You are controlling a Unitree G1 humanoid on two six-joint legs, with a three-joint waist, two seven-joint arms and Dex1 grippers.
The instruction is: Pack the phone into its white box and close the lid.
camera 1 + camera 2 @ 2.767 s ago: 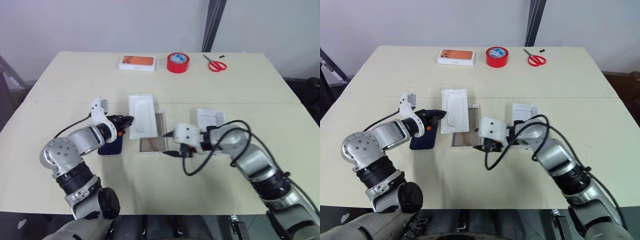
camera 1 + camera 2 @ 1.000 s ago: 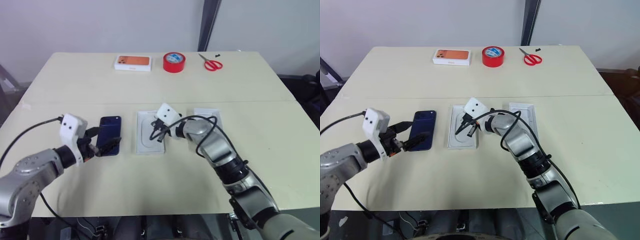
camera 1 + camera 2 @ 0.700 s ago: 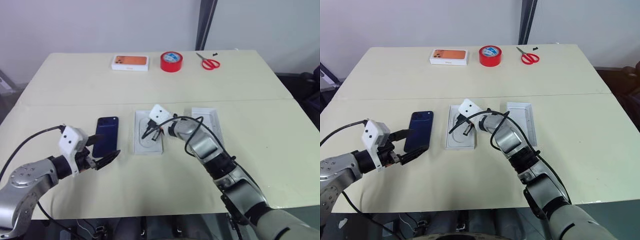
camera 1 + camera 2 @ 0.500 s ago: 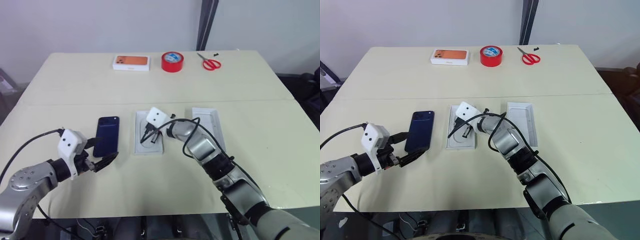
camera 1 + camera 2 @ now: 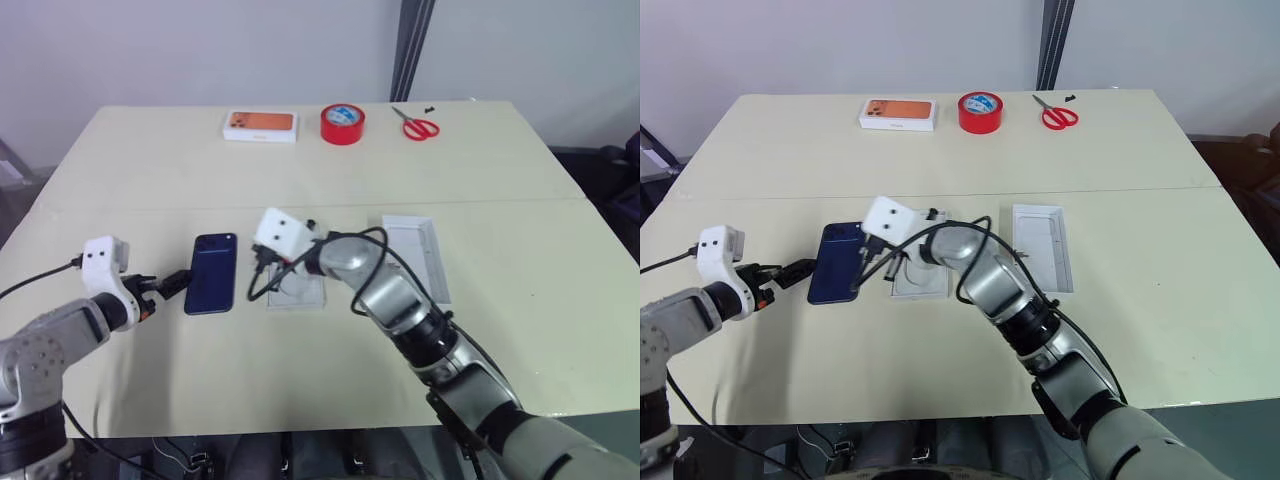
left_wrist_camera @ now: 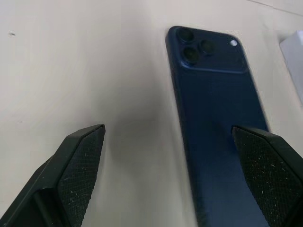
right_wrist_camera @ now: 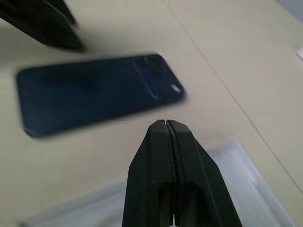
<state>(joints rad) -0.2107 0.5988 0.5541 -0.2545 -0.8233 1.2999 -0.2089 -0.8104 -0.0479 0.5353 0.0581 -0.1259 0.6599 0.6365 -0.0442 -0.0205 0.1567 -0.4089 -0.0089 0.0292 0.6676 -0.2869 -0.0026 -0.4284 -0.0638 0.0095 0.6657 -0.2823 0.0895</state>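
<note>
The dark blue phone (image 5: 212, 273) lies flat, back up, on the beige table (image 5: 300, 370), its cameras at the far end (image 6: 191, 45). My left gripper (image 5: 180, 281) sits low at the phone's left side, open; in its wrist view one finger (image 6: 71, 175) is over bare table and the other (image 6: 270, 175) over the phone's near part. My right gripper (image 5: 862, 278) is shut and empty, tips (image 7: 164, 123) just right of the phone (image 7: 94, 99). The white box (image 5: 300, 288) lies under my right forearm, partly hidden. The lid (image 5: 415, 255) lies inside up to its right.
Along the far edge stand a white box with an orange phone picture (image 5: 261, 124), a red tape roll (image 5: 342, 123) and red scissors (image 5: 420, 127). A seam (image 5: 500, 202) crosses the table behind the work area.
My right gripper has swung left, off the white box and over to the phone's right edge. My left gripper has rolled and shifted from the phone's near end to its left side.
</note>
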